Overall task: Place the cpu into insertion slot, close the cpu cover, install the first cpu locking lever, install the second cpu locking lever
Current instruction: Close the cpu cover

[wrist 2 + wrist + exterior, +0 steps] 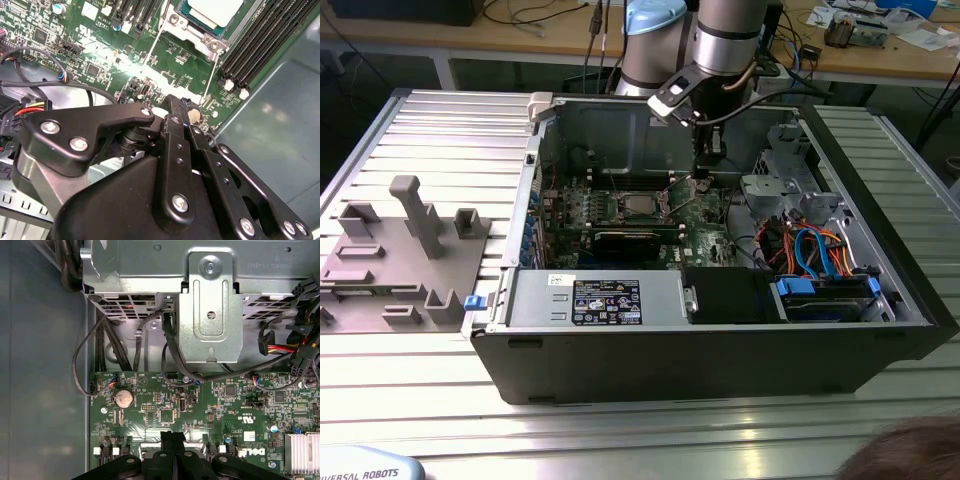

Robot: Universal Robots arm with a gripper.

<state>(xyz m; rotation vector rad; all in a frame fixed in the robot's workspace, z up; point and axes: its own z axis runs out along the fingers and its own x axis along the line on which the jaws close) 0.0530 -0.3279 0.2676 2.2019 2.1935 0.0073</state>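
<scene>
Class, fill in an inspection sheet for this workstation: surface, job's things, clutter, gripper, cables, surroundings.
Surface: ribbed grey metal table carrying the open black computer case.
Job's things: small silver-topped square cpu sits in the silver-framed insertion slot; cover's state unclear.
Clutter: grey moulded fixture tray beside the case.
Gripper: black gripper shut, over the green motherboard.
Cables: black leads run to the board; blue and orange leads inside the case.
Surroundings: wooden benches behind.
</scene>
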